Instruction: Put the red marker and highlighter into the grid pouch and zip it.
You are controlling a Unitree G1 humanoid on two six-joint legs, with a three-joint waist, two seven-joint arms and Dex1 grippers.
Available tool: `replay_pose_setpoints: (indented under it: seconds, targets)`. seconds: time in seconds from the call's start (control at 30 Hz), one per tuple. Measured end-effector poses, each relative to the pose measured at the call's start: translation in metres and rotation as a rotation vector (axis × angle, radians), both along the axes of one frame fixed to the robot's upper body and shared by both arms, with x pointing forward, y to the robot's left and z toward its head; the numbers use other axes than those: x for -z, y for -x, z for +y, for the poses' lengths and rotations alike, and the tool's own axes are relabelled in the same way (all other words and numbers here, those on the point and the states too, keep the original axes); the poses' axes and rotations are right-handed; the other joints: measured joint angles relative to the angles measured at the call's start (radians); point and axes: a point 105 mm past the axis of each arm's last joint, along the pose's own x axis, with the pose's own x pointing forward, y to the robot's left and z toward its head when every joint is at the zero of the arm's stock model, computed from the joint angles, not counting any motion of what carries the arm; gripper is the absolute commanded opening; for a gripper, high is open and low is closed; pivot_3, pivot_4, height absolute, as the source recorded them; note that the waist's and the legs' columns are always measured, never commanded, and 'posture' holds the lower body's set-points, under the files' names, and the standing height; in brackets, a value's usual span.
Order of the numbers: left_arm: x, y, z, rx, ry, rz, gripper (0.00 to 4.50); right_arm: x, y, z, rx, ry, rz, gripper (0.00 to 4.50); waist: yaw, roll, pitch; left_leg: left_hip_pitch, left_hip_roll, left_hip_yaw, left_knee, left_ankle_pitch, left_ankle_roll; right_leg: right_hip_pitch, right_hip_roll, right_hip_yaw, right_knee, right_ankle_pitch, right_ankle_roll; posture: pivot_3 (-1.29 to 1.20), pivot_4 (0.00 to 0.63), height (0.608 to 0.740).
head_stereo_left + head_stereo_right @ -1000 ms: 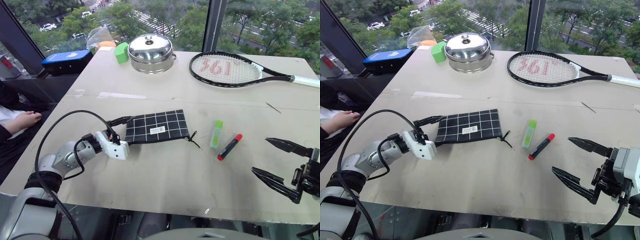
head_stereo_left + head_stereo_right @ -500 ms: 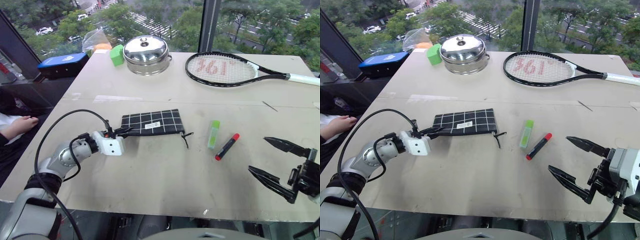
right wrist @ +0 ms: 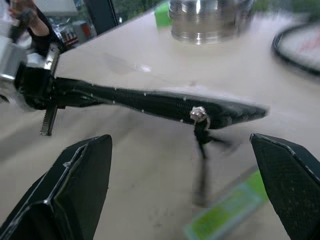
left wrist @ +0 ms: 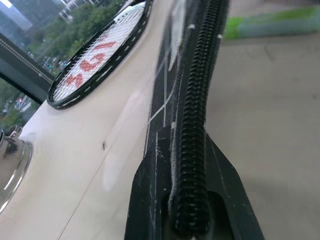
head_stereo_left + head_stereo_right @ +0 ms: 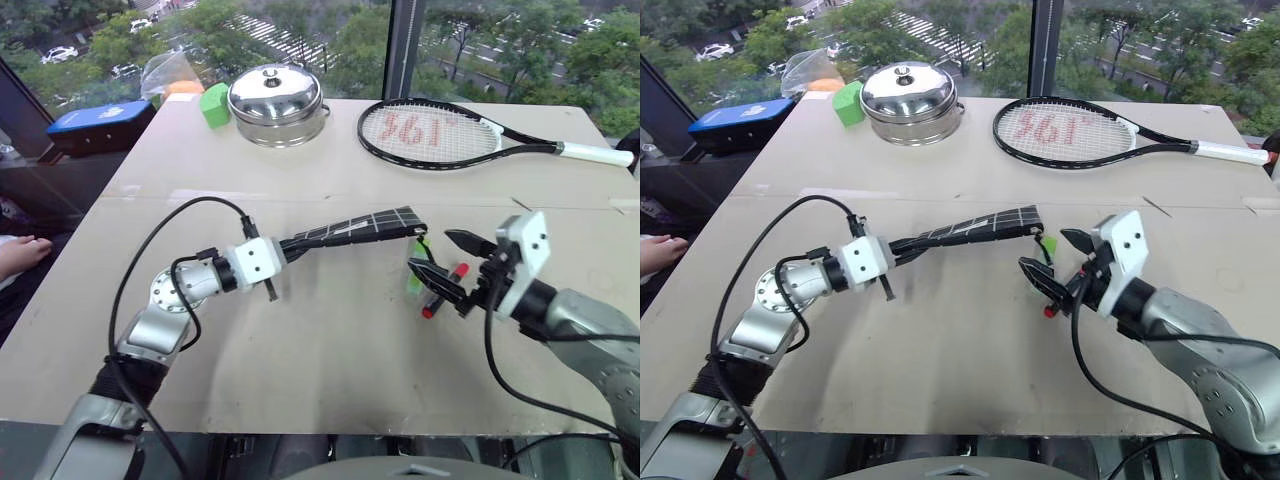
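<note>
**Left gripper clamps pouch end, right gripper spread beside it**

Left gripper seen from the head, clenched on one short end of the grid pouch and holding it edge-up, lifted clear of the table. Right gripper just past the pouch's far end, fingers spread wide and grasping nothing. Highlighter and red marker flat on the table under and behind those fingers, partly hidden. Farther back: tennis racket, steel lidded pot, green cube. Person's hand at the table's left edge.

Left wrist view: fingers pinched tight around the pouch's zipper edge, running away lengthwise, highlighter lying beyond it.

Right wrist view: two black fingers held far apart, pouch stretched across between and beyond them, zipper pull cord dangling from its near end, highlighter on the table below.
</note>
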Motion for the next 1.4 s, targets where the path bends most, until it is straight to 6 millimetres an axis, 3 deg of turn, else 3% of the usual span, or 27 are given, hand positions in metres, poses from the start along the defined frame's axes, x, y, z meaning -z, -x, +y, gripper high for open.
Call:
replay_pose_setpoints:
  seconds: [0.17, 0.2, 0.3, 0.5, 0.53, 0.97, 1.27, 1.4]
  targets:
    - [-0.001, -0.006, -0.012, 0.003, 0.018, 0.003, 0.03, 0.009, -0.019, 0.003, 0.084, -0.058, 0.130, 4.50, -0.001, 0.000, 0.000, -0.001, -0.001, 0.001, 0.000, 0.000, 0.000, 0.000, 0.001, 0.000, -0.001, 0.002, 0.004, 0.00, 0.150, 0.740]
    - [-0.002, -0.007, -0.014, 0.007, 0.021, 0.000, 0.00, 0.008, -0.021, 0.005, 0.083, -0.071, 0.136, 4.25, -0.001, 0.000, 0.000, -0.001, -0.001, 0.001, 0.000, 0.000, 0.000, 0.000, 0.001, 0.000, -0.001, 0.002, 0.004, 0.00, 0.150, 0.740]
    - [0.000, -0.007, -0.017, 0.011, 0.016, -0.002, 0.00, 0.002, -0.027, 0.007, 0.100, -0.093, 0.134, 3.17, -0.002, 0.000, 0.000, 0.000, -0.001, 0.000, 0.000, 0.000, 0.000, 0.000, 0.001, 0.000, 0.000, 0.002, 0.004, 0.00, 0.150, 0.740]
    - [0.006, -0.006, -0.020, 0.014, -0.006, -0.002, 0.00, 0.003, -0.028, 0.008, 0.100, -0.107, 0.154, 0.29, -0.002, 0.000, 0.000, 0.000, 0.000, 0.000, 0.000, 0.000, 0.000, 0.000, 0.001, 0.000, 0.000, 0.002, 0.004, 0.00, 0.150, 0.740]
    - [0.006, -0.006, -0.020, 0.013, -0.007, -0.003, 0.00, 0.003, -0.028, 0.009, 0.095, -0.109, 0.155, 0.07, -0.002, 0.000, 0.000, 0.000, 0.000, 0.000, 0.000, 0.000, 0.000, 0.000, 0.001, 0.000, 0.000, 0.002, 0.004, 0.00, 0.150, 0.740]
    - [0.004, -0.010, -0.022, -0.005, -0.013, -0.024, 0.00, 0.011, -0.019, 0.007, 0.032, -0.022, 0.222, 0.07, -0.002, 0.000, 0.000, -0.001, 0.000, 0.000, 0.000, 0.000, 0.000, 0.000, 0.001, 0.001, 0.000, 0.002, 0.004, 0.00, 0.150, 0.740]
    - [0.002, -0.013, -0.034, 0.010, -0.021, -0.040, 0.00, 0.005, -0.030, 0.042, -0.070, -0.041, 0.238, 0.07, -0.002, 0.001, 0.000, -0.001, 0.000, 0.000, 0.000, 0.000, 0.000, 0.000, 0.001, 0.000, 0.000, 0.002, 0.004, 0.00, 0.150, 0.740]
    - [0.002, -0.014, -0.036, 0.011, -0.023, -0.038, 0.00, 0.005, -0.033, 0.048, -0.094, -0.016, 0.238, 0.07, -0.003, 0.001, 0.000, -0.001, 0.000, 0.000, 0.000, 0.000, 0.000, 0.000, 0.001, 0.000, 0.000, 0.002, 0.004, 0.00, 0.150, 0.740]
